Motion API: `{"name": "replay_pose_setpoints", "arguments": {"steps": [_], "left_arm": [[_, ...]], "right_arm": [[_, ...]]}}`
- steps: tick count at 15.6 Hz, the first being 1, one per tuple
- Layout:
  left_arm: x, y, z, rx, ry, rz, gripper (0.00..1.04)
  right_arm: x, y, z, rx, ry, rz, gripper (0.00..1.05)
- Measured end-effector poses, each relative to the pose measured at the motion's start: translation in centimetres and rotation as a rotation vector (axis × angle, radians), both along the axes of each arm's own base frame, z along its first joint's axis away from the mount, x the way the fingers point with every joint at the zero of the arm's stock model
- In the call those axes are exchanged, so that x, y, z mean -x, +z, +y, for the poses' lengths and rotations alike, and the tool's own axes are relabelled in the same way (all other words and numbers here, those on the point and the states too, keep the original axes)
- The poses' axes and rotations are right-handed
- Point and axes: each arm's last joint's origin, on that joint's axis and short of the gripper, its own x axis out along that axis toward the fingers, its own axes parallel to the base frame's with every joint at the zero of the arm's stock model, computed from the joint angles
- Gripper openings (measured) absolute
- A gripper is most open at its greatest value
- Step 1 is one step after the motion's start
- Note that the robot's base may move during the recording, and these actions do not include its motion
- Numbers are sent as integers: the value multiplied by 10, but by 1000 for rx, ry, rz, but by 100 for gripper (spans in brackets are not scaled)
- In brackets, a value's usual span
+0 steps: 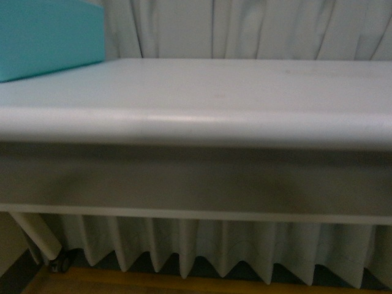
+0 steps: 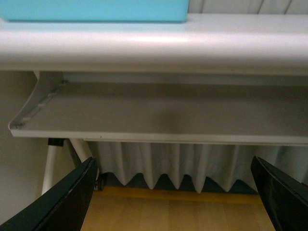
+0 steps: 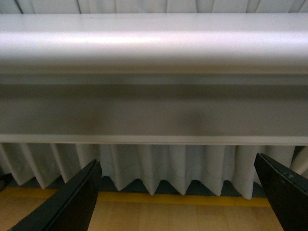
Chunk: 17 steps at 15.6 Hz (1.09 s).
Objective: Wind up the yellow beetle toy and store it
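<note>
The yellow beetle toy is out of view in all three views. My left gripper (image 2: 175, 192) is open, its two black fingers (image 2: 62, 199) spread wide with only the wooden floor between them; it hangs below the table's front edge (image 2: 154, 48). My right gripper (image 3: 178, 195) is open too, its black fingers (image 3: 70, 202) apart and nothing between them, also low in front of the table's rounded edge (image 3: 154, 45). Neither gripper shows in the front view, which looks along the white tabletop (image 1: 233, 82).
A turquoise box (image 1: 49, 37) stands on the table's far left; its lower edge shows as a turquoise box (image 2: 96, 9) in the left wrist view. A grey shelf (image 2: 159, 115) runs under the tabletop. White pleated curtain (image 3: 154, 166) hangs behind, above a wooden floor (image 2: 168, 214). A table leg (image 2: 50, 163) stands at the left.
</note>
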Motion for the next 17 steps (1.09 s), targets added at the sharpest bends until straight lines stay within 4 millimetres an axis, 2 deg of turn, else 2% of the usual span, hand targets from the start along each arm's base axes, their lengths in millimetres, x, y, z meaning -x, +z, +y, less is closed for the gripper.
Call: {"name": "replay_pose_setpoints", "arguments": {"steps": [17], "left_arm": [[0, 0, 0, 0, -1, 0, 98]], "right_arm": [[0, 0, 0, -1, 0, 2, 98]]}}
